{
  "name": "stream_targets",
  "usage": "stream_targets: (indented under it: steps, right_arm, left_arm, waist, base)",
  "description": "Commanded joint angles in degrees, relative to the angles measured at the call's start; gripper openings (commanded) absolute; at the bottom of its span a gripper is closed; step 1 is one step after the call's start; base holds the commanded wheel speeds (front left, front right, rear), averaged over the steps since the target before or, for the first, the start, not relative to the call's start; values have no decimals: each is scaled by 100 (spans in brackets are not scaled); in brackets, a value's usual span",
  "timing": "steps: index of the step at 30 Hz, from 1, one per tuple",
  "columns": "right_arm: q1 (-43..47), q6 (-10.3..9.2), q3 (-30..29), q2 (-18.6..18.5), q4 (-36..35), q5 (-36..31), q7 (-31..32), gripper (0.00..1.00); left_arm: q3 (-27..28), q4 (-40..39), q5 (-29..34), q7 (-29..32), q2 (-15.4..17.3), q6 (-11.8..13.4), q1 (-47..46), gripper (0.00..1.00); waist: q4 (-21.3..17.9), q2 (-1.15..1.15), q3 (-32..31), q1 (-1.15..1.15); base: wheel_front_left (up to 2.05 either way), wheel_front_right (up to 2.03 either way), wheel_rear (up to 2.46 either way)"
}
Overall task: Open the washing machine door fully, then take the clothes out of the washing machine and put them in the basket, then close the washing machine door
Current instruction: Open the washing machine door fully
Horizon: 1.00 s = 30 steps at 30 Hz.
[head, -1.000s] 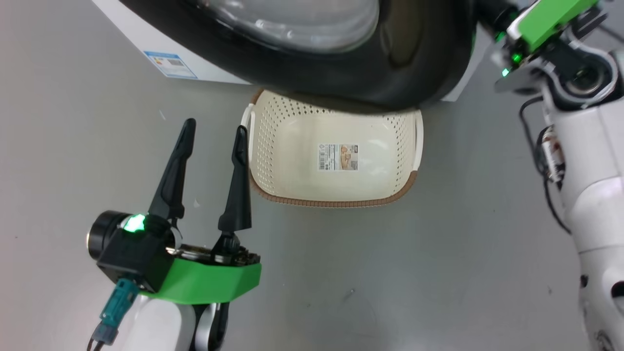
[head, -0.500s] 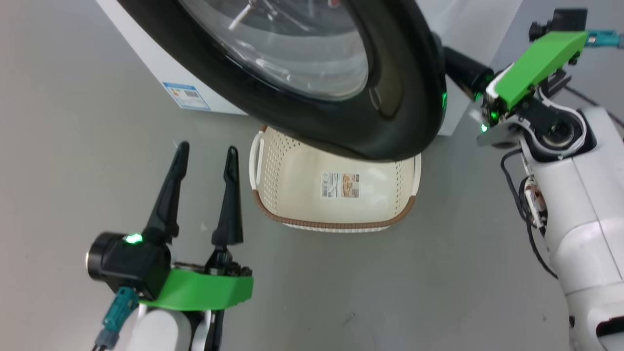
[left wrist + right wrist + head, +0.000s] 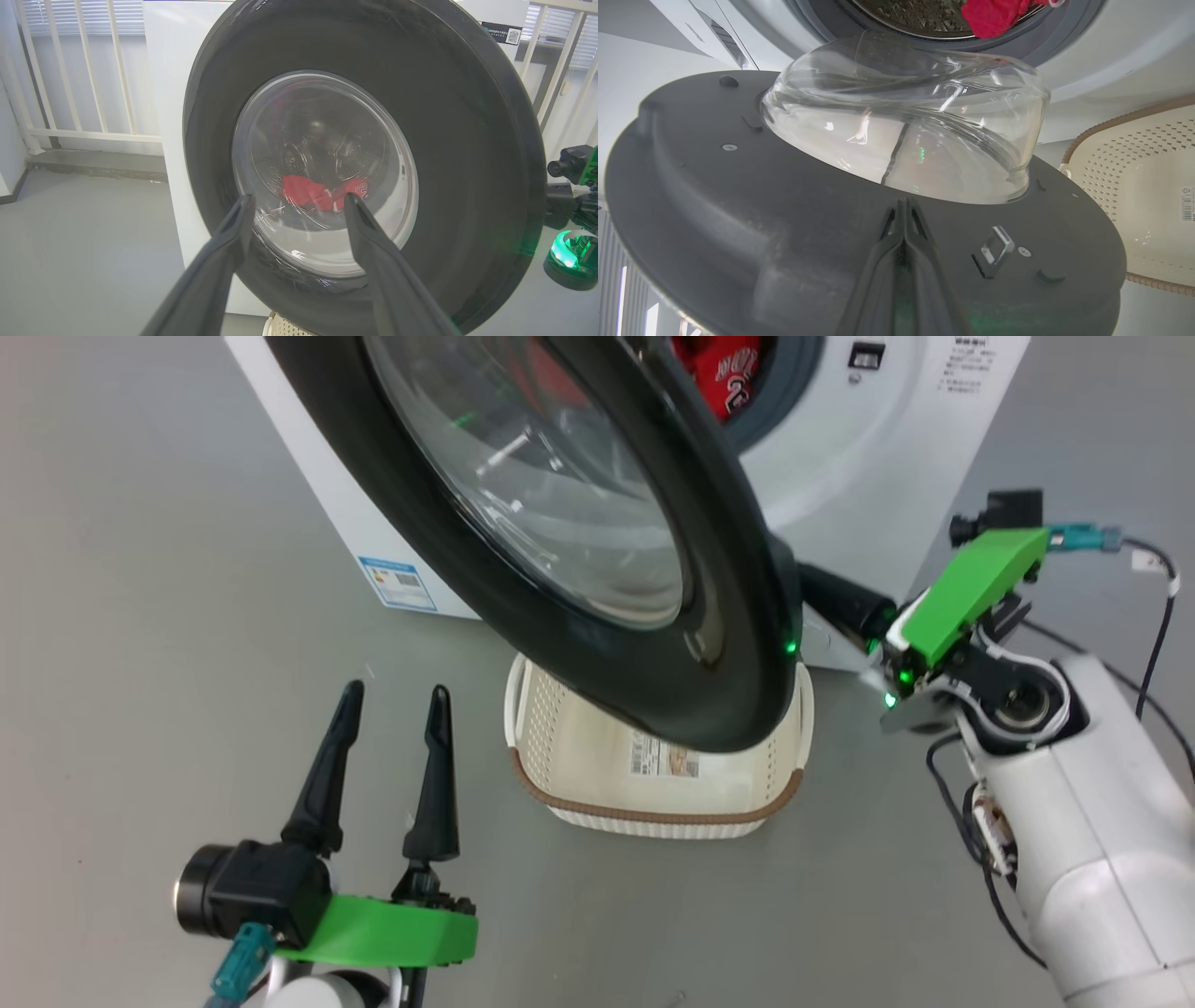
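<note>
Right hand [image 3: 903, 205], pinched together, lies against the half-open washing machine door [image 3: 714, 210]; left hand [image 3: 396, 689] spread apart.

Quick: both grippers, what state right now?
Left gripper: open, empty.
Right gripper: shut, gripping nothing, tips at the inner face of the washing machine door.
</note>
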Motion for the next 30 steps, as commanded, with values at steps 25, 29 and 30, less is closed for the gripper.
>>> stream_targets:
  steps: [25,29,30]
  right_arm:
    - [1294,45,799,167,-970,642,59,0]
    - [1405,45,939,167,-1049,738,26,0]
    - [1419,45,977,167,-1064,763,19,0]
  left_arm:
    - [265,-98,-128,159,238,160,573,100]
    - [258,-130,-141,206,275,172,623,100]
    - [255,-138,-142,221,285,174,633,100]
  waist:
    - [939,0,-918,0]
    - [1099,0,-995,0]
    - [1138,0,-1009,0]
  base:
    - [0,0,0]
    - [0,0,0]
    - [0,0,0]
